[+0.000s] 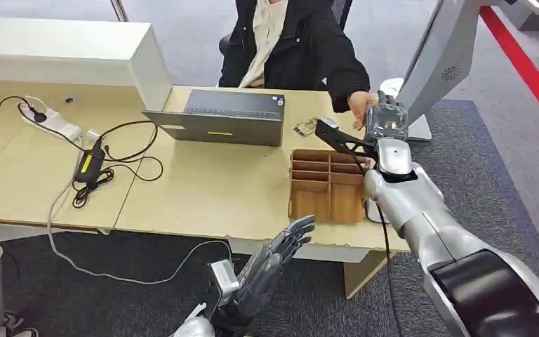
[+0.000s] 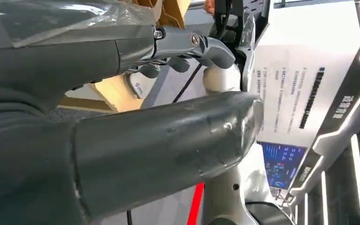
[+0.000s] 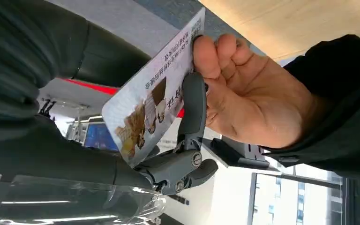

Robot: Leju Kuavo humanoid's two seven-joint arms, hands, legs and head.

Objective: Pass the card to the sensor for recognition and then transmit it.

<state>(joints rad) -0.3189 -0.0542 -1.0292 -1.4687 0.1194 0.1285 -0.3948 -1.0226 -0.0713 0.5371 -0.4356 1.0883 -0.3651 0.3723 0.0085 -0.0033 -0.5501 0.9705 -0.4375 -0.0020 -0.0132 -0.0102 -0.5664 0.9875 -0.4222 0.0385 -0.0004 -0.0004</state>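
A white card (image 3: 152,93) with printed text and a picture is pinched in my right hand (image 3: 187,140), a dark finger lying across its face. A person's hand (image 3: 248,98) grips the card's far end at the same time. In the head view my right hand (image 1: 386,121) is raised over the table's far right, meeting the person's hand (image 1: 360,105). A black angled bracket on my right wrist sticks out to the left. My left hand (image 1: 275,261) hangs below the table's front edge, its fingers straight and apart, holding nothing.
A wooden divided box (image 1: 328,184) stands under my right forearm. An open laptop (image 1: 221,118) is at mid-table, with a power strip and cables (image 1: 49,121) to the left. A seated person in a dark jacket (image 1: 288,42) faces me. A white kiosk (image 1: 438,63) rises at right.
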